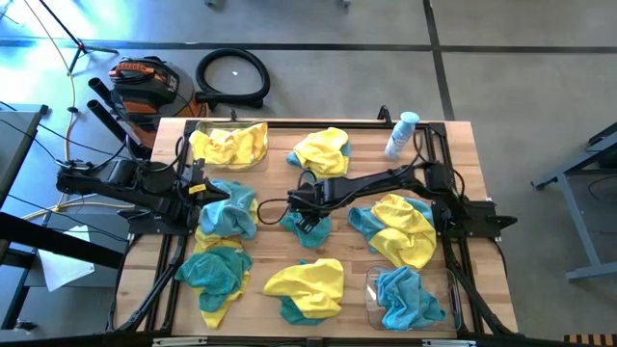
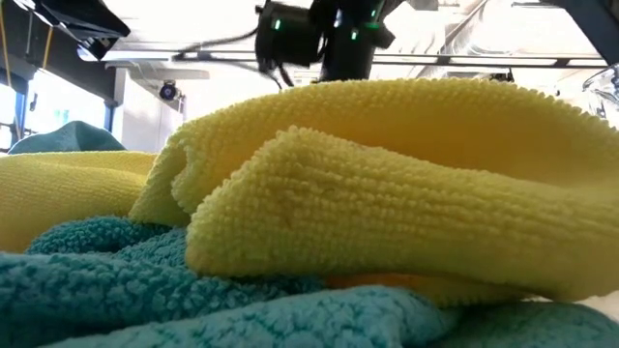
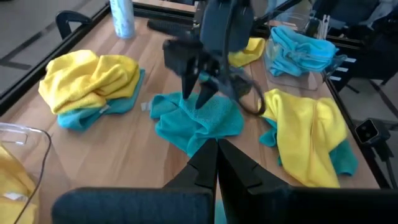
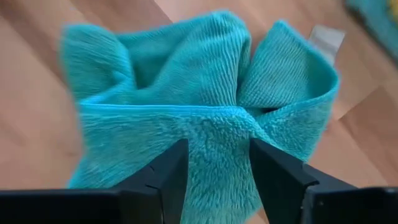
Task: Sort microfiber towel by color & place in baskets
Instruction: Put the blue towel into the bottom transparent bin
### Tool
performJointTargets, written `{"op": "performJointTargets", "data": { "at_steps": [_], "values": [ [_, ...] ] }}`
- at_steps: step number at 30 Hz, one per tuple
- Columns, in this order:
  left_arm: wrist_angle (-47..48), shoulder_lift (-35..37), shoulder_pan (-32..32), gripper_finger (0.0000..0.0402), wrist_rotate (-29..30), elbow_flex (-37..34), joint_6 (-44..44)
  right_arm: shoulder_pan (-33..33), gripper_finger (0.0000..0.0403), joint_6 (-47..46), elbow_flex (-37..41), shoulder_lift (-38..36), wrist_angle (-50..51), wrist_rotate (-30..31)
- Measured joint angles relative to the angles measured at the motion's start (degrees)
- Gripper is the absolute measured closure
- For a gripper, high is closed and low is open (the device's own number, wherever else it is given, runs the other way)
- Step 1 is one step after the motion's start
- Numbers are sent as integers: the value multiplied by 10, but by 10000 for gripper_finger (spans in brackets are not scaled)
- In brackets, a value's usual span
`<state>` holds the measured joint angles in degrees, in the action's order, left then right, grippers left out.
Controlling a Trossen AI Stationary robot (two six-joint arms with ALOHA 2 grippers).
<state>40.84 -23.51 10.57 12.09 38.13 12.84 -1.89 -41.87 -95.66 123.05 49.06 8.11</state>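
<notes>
Your right tool point(image 4: 214, 180) straddles the crumpled teal fuzzy towel point(image 4: 199, 106) mid-surface, fingers apart: sink into the raised fold, pinch, then head for the clear basket of teal cloths point(image 1: 371, 289).

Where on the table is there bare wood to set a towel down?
Bare wood shows between the yellow towel and the spray bottle, and along the table's left edge. The middle is crowded around the right gripper above the teal towel.

Wooden table point(image 1: 463, 154) carrying crumpled yellow and teal towels point(image 1: 307, 289) scattered all over; a spray bottle point(image 1: 401, 135) at the far edge; two clear baskets point(image 1: 410, 299) at opposite corners.
</notes>
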Motion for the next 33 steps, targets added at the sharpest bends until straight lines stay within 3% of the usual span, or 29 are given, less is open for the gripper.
{"op": "performJointTargets", "data": {
  "at_steps": [9,14,16,21,29,33],
  "values": [
    [0,19,0,401,-1,0,-10,1,251,-53,-5,64,2,-27],
    [0,28,0,401,-17,0,-10,-8,362,-56,-3,56,7,-25],
    [1,30,0,401,-17,0,-10,-12,388,-52,-1,39,16,-23],
    [0,28,0,401,-16,0,5,-31,380,-78,2,-31,55,-28],
    [0,23,0,401,-15,0,5,-98,396,-155,0,-177,120,47],
    [-1,21,0,401,-15,0,5,-145,399,-236,2,-230,188,69]
  ]
}}
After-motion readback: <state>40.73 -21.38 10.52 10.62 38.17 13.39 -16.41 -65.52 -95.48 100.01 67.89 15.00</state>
